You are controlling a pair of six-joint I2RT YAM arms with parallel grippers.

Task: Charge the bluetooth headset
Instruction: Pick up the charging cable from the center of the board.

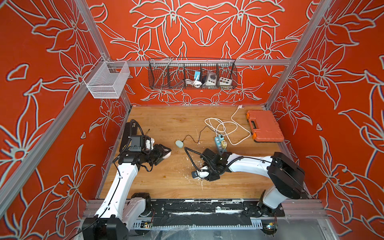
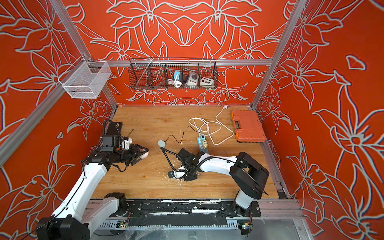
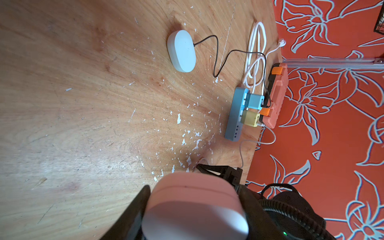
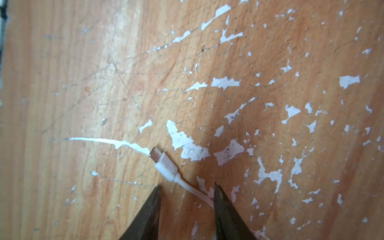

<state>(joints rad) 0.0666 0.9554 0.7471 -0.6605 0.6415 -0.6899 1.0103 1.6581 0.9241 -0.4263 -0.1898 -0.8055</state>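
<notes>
Nearest, at 6 o'clock on the wooden table [image 1: 166, 187], the right gripper [image 4: 187, 186] stands spread astride the white charging cable [image 4: 193, 190], whose USB-C plug [image 4: 161, 159] lies free, not yet gripped. At 9 o'clock the left gripper [image 1: 167, 154] pinches the pale pink rounded headset case [image 3: 195, 207], unplugged; mating them remains. Beyond the right gripper, a white oval pod [image 3: 182, 49] sits at 11 o'clock and a grey-blue power strip [image 3: 232, 120] at 1 o'clock, both seemingly clear of the path.

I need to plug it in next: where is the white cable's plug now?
In the right wrist view the plug lies on the wooden table, just ahead of the right gripper, whose open jaws straddle its cable.
</notes>
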